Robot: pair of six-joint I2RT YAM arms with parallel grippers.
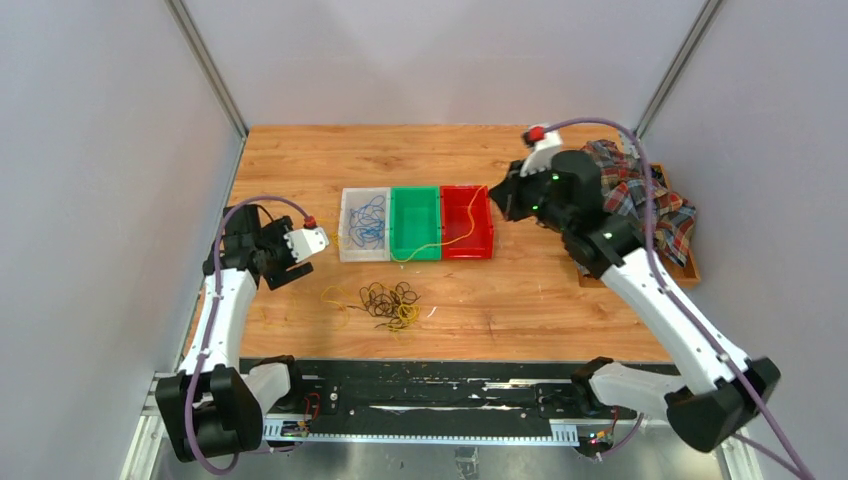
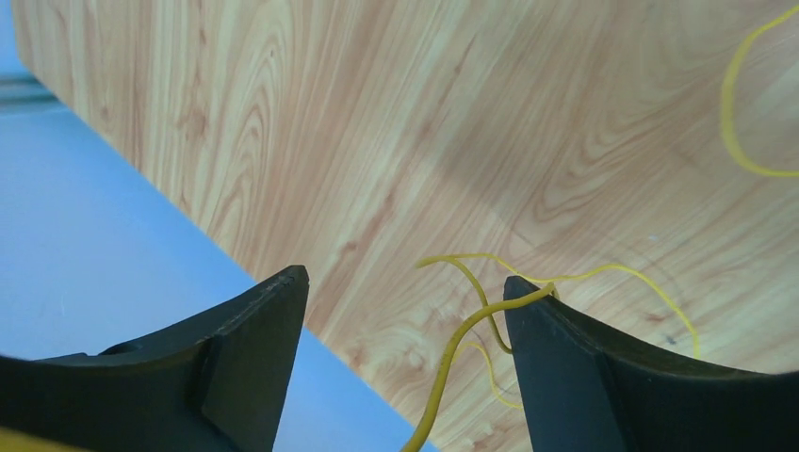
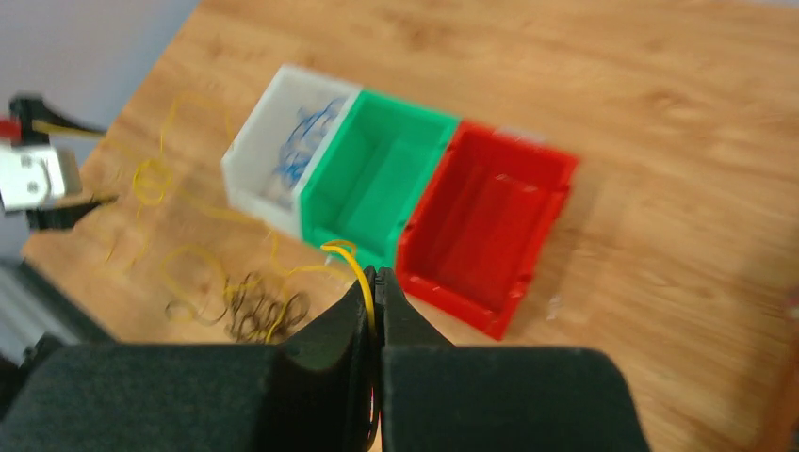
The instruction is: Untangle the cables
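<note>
The left tool (image 2: 405, 292) hangs low over the wooden counter (image 2: 396, 141) near its left edge, its fingers (image 2: 254, 330) spread wide. A loose yellow strand (image 2: 471, 325) curls up between them and lies against the inner edge of one finger, not pinched. Beside that arm, toward the middle of the counter's near side, lies the tangle (image 1: 392, 300): dark loops knotted with yellow ones, with thin yellow ends trailing off to the left.

Behind the tangle three small bins stand touching in a row. The white bin (image 1: 350, 240) holds blue cables (image 1: 368, 222); next come the green bin (image 1: 415, 205) and the red bin (image 1: 467, 205). The row lies between the tangle and the right tool (image 3: 375, 275), which hovers just beyond the red bin's right end, fingers pressed together on a yellow cable (image 3: 353, 264). From the pinch this cable crosses the red bin and the green bin's wall, then drops to the counter in front of them.

Behind the right arm a plaid cloth (image 1: 640, 195) is heaped on a wooden tray (image 1: 690, 268) at the counter's right edge
</note>
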